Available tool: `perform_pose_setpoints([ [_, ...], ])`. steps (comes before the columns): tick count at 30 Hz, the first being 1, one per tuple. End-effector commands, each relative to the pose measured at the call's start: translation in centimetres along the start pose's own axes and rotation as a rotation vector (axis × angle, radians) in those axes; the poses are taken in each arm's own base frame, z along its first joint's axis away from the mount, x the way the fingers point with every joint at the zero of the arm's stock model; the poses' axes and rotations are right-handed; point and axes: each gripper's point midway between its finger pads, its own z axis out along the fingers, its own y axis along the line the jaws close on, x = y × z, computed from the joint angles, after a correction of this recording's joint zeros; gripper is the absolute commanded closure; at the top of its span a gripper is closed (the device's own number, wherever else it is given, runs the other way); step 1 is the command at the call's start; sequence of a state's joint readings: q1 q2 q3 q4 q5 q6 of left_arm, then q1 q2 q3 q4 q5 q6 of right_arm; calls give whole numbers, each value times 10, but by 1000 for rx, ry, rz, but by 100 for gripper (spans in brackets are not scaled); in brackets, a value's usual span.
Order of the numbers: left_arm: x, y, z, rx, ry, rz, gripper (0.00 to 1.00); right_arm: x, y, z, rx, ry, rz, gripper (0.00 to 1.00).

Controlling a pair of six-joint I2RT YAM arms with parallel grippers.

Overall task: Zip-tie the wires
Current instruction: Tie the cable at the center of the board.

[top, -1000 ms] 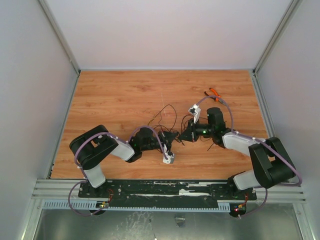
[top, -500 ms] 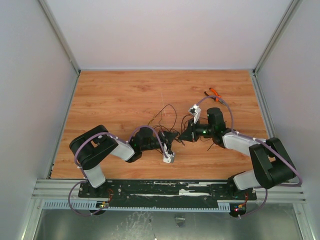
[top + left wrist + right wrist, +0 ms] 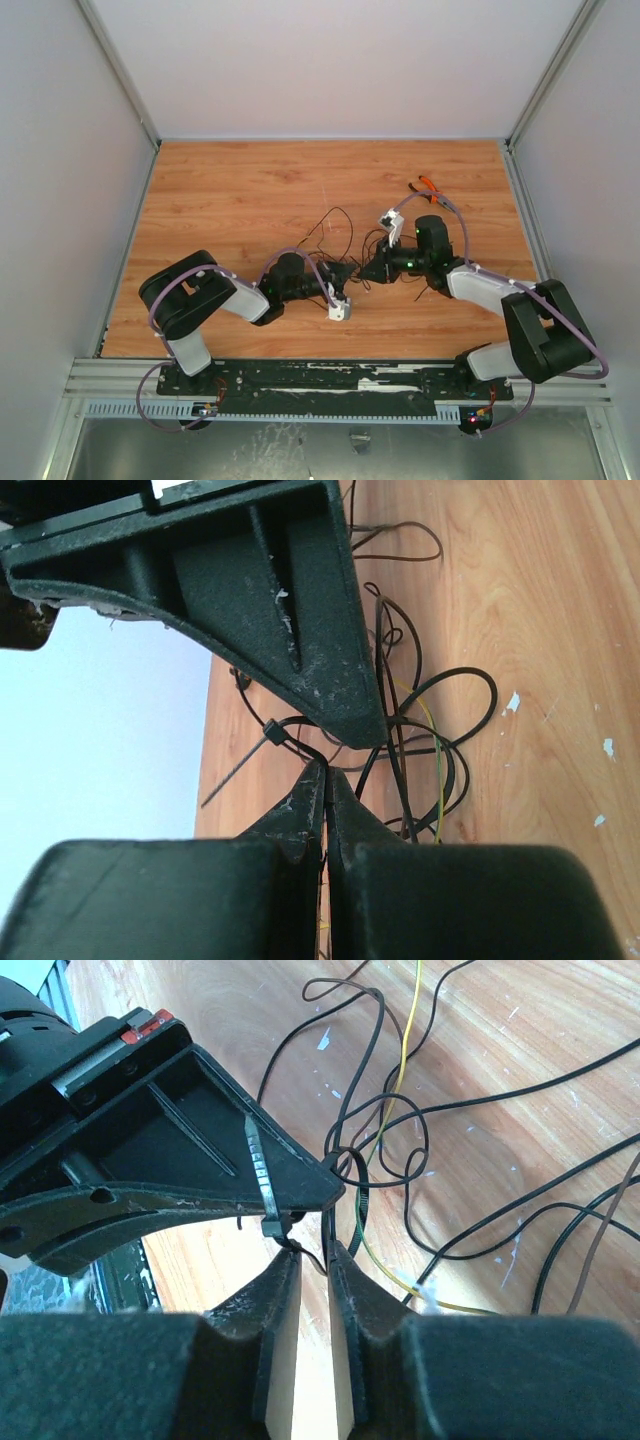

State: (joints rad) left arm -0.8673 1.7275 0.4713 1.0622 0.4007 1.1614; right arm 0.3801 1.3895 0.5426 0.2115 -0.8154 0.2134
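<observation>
While the wires (image 3: 336, 231) stay put, the left pincer (image 3: 325, 771) remains pinched.

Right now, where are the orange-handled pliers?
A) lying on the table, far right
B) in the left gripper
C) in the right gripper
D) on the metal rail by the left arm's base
A: the top view shows the orange-handled pliers lying on the table near its far right corner, with no fingers closed around them.
</observation>
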Motion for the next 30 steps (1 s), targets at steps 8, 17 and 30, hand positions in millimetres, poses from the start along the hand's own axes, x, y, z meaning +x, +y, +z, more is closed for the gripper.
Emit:
perform_pose_setpoints([
  [8,-17,4,11,-41,-74,-170,100,-8,-1,-4,30,-42,-66,79],
  [17,-12,11,13,-81,-71,-264,100,-9,0,-6,35,-52,-83,72],
  [30,-6,11,12,-88,-66,-296,100,-19,5,-8,36,-79,-101,64],
])
